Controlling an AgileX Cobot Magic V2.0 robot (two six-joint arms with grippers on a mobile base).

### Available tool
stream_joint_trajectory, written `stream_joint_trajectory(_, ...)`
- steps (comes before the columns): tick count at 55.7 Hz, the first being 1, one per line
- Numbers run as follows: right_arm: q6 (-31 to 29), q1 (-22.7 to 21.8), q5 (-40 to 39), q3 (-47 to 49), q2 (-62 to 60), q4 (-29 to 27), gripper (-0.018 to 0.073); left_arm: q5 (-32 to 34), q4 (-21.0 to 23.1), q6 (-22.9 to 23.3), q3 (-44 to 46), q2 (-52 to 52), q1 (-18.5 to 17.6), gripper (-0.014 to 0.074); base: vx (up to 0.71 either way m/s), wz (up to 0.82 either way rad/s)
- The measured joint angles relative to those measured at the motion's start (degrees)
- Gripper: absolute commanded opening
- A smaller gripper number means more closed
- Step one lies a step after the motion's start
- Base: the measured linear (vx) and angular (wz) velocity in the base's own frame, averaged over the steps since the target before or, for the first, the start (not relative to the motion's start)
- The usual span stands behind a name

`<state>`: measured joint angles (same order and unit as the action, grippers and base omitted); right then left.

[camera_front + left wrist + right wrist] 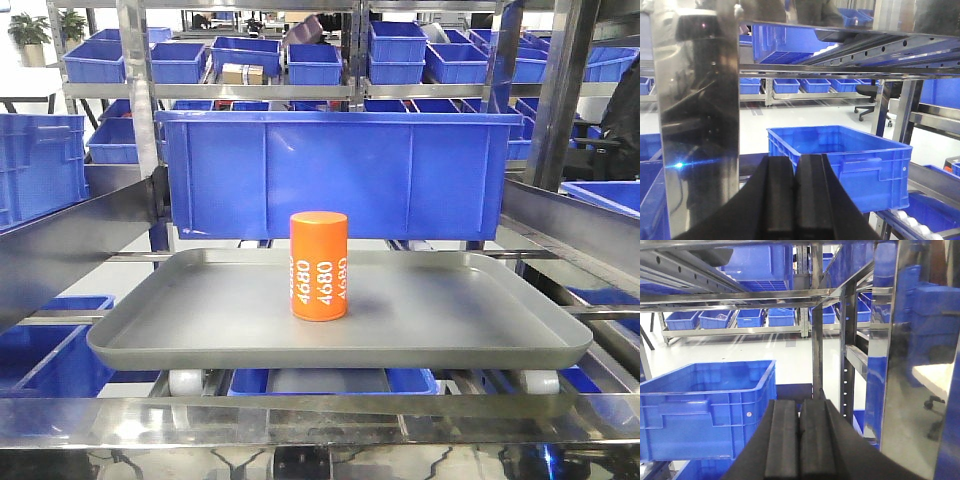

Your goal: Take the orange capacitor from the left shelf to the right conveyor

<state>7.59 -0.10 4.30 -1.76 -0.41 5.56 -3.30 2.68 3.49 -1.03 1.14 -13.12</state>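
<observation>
The orange capacitor (319, 266) stands upright near the middle of the shallow grey tray (200, 330) on the steel-framed shelf (300, 408), white "4680" down its side. Neither arm shows in the front view. In the left wrist view my left gripper (795, 159) is shut with its black pads together and nothing between them. In the right wrist view my right gripper (798, 403) is shut and empty too. The green conveyor is out of view.
A large blue bin (340, 170) stands right behind the tray. Steel side rails (70, 240) flank it, rollers below. The left wrist view shows a blue bin (850, 160) and a steel post (700, 130). The right wrist view shows another bin (705, 405) and uprights (817, 340).
</observation>
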Motion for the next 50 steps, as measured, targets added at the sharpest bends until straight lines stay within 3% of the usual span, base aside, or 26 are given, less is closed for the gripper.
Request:
stream_joint_trajectory(21, 0.1, 0.0, -0.7, 0.0, 0.0, 0.0, -0.0012, 0.0, 0.0, 0.0, 0.0, 0.0, 0.0, -0.0006, 0.00, 0.00)
stream_joint_trajectory(36, 0.2, 0.0, -10.6, 1.1, 0.0, 0.0, -0.0012, 0.0, 0.0, 0.0, 0.0, 0.0, 0.0, -0.0006, 0.00, 0.00)
stream_joint_trajectory(50, -3.3, 0.0, -2.5, 21.9, 5.6, 0.2, -0.0012, 0.0, 0.0, 0.0, 0.0, 0.0, 0.0, -0.0006, 0.00, 0.00)
